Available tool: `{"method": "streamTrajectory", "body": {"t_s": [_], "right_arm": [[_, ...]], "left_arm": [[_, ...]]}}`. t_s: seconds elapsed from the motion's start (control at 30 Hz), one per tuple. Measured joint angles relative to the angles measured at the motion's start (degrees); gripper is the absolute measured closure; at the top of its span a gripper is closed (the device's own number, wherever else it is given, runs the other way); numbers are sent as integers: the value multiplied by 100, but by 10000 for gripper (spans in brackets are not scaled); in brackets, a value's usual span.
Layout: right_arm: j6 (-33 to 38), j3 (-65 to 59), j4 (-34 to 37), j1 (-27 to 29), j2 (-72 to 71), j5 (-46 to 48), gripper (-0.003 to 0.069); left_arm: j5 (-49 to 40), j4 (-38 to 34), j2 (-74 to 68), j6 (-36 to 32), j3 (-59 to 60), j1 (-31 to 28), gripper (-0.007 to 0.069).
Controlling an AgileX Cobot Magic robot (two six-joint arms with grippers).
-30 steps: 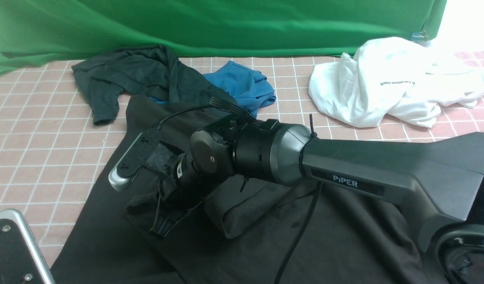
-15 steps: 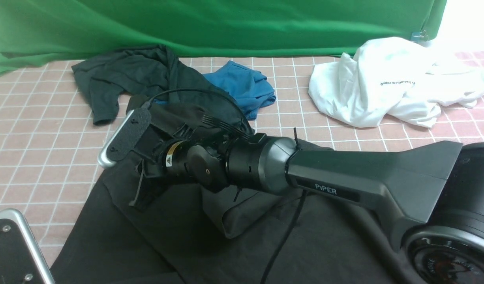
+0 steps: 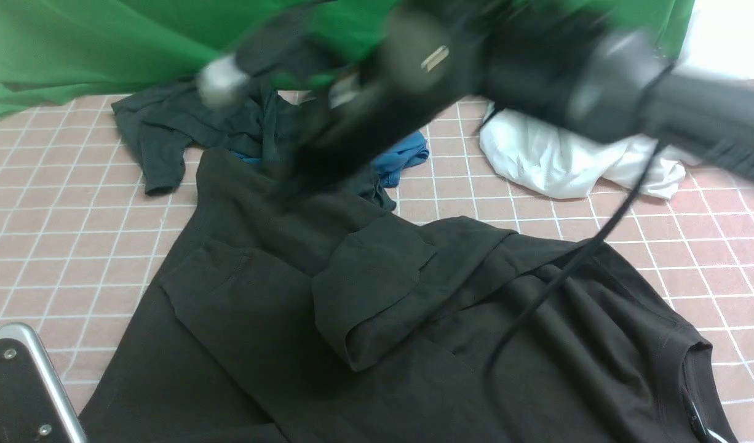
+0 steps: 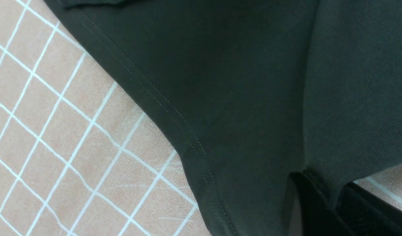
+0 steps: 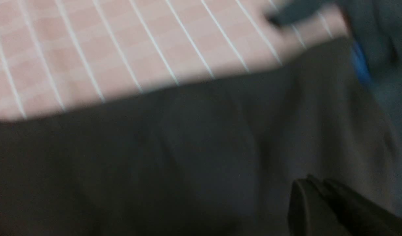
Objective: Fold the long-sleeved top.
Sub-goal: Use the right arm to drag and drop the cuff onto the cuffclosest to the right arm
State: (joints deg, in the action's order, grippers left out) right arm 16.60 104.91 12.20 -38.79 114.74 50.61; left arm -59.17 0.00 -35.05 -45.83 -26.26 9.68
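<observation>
1. Right gripper (image 5: 311, 188): the fingertips look close together with nothing visible between them. Blur is too heavy to tell whether they are open or shut.
2. Left gripper (image 4: 332, 196): closed, apparently pinching a fold of the long-sleeved top (image 3: 383, 344) just beside its stitched hem.
3. Right arm (image 3: 598, 74): raised above the cloth in front of the green backdrop (image 3: 106, 43). Its cable (image 3: 555, 283) trails over the garment.
4. The top lies spread on the checked table (image 3: 75, 246), neckline near the robot's right. A sleeve (image 3: 371, 289) is folded across the body.
5. Judged step: sleeves folded in, body fold not yet made.
6. Next move calls for a fresh right-hand pinch at the hem or side seam, matched to the left grip, so that both lift evenly.
7. Hard to make out: the right claw in the front view (a smear), the left claw there (only its housing shows), and the top's near edge, which is cut off.
</observation>
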Motion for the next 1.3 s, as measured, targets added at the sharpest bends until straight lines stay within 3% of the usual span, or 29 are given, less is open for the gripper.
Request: {"method": "streamTrajectory", "body": {"t_s": [0.07,0.2,0.23,0.3,0.37,0.43,0.73,1.1,1.2,1.23,1.27,1.3], "right_arm": [[-332,-330,-15,482,-97,452,510],[-659,-1278,496,1137,-188,225,349],[-669,-1374,591,1203,-193,171,329],[-692,-1891,1165,1345,-175,-310,198],[-670,-2180,1531,1340,-105,-757,132],[-620,-2253,1661,1295,-20,-996,113],[-523,-2292,1784,1226,341,-1916,111],[-467,-2292,1785,938,507,-1743,146],[-436,-2292,1785,875,507,-1743,203],[-416,-2292,1785,849,513,-1723,262],[-410,-2292,1785,849,513,-1714,271],[-347,-2287,1785,834,513,-1645,349]], "left_arm": [[0,0,0,0,0,0,589],[3,0,0,0,0,0,589],[10,0,0,0,0,0,589],[68,-33,0,0,0,0,589],[93,-48,0,0,0,0,589],[93,-52,0,0,0,0,589],[93,-163,0,0,0,0,589],[93,-241,0,0,0,0,589],[93,-242,0,0,0,0,589],[93,-242,0,0,0,0,589],[93,-242,0,0,0,0,589],[93,-242,0,0,0,0,589]]}}
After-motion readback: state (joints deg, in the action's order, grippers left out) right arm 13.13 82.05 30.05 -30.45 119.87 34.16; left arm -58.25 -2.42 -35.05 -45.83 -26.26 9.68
